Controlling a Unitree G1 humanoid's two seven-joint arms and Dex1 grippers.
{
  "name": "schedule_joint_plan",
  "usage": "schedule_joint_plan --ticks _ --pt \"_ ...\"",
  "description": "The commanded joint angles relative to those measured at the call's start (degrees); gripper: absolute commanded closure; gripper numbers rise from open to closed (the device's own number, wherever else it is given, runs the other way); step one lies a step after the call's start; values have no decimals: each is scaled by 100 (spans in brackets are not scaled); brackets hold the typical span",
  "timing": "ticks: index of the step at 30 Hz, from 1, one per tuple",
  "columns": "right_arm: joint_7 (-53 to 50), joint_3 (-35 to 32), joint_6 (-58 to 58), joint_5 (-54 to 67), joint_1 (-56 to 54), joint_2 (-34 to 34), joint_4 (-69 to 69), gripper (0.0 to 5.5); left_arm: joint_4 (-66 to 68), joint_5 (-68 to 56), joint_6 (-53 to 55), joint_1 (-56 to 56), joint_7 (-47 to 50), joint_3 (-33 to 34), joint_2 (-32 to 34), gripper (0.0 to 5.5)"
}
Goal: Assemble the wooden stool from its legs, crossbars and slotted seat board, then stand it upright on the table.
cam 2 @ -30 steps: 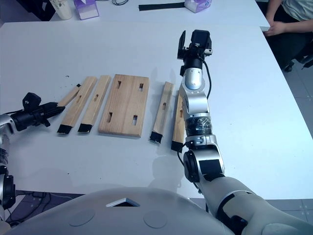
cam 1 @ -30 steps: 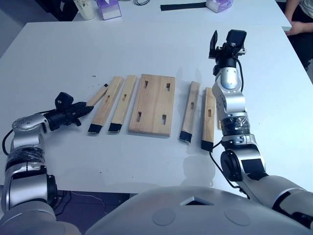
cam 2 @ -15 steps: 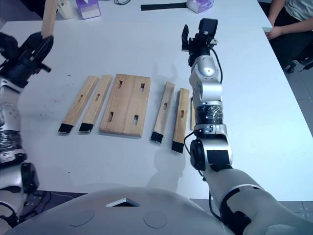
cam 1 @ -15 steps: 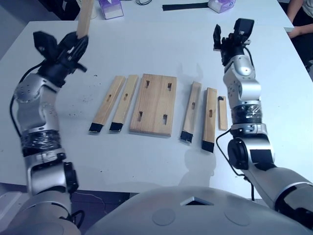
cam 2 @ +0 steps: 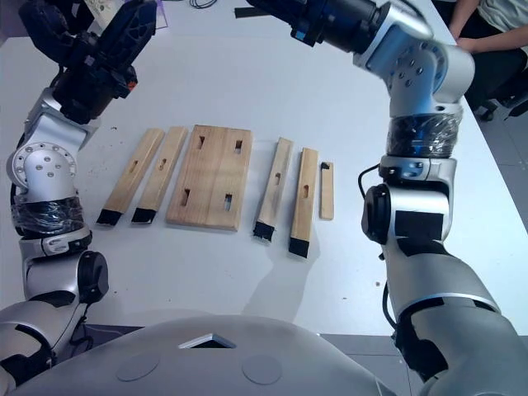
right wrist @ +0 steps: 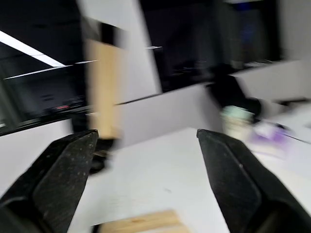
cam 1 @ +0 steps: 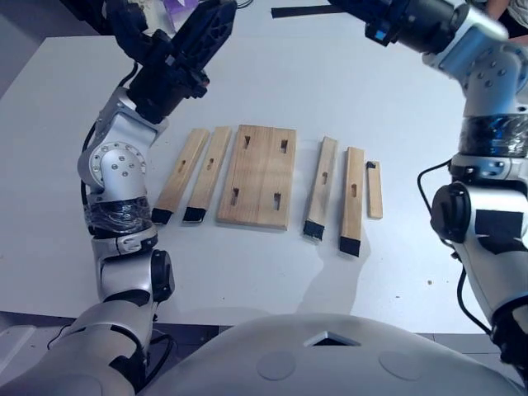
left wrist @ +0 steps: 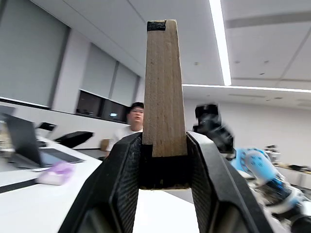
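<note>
The left gripper (left wrist: 164,139) is clamped on a pale, black-tipped thin crossbar (left wrist: 163,82), held in the air above the white table (cam 1: 66,107) at about 10 o'clock of the seat board (cam 1: 257,176). That four-slotted board lies flat, with the black-ended left pair of legs (cam 1: 183,172) at its 9 o'clock and the right pair of legs (cam 1: 320,186) and a short crossbar (cam 1: 374,190) at its 3 o'clock. The right gripper (right wrist: 146,138) gapes wide at about 1 o'clock, near a black strip (cam 1: 301,11).

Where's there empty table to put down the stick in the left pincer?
Bare table runs along the near edge, in front of the wood. More lies behind the seat board, and right of the short crossbar. The middle row is crowded: legs lie close beside the board.
</note>
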Motion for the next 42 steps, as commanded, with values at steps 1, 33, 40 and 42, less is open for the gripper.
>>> schedule_joint_plan --ticks 1,33,40,42 --pt "507 283 305 46 -524 -184 190 173 -199 -18 174 72 -247 -322 -176 418" --pt "1084 462 1112 232 -733 -415 193 421 -600 153 361 460 -627 -590 -175 418" --pt "1154 590 754 57 -517 -417 69 420 -615 424 281 578 -398 -559 -185 418" --pt "1113 548 676 59 -425 -405 -15 420 -602 484 296 599 -311 -557 -218 382"
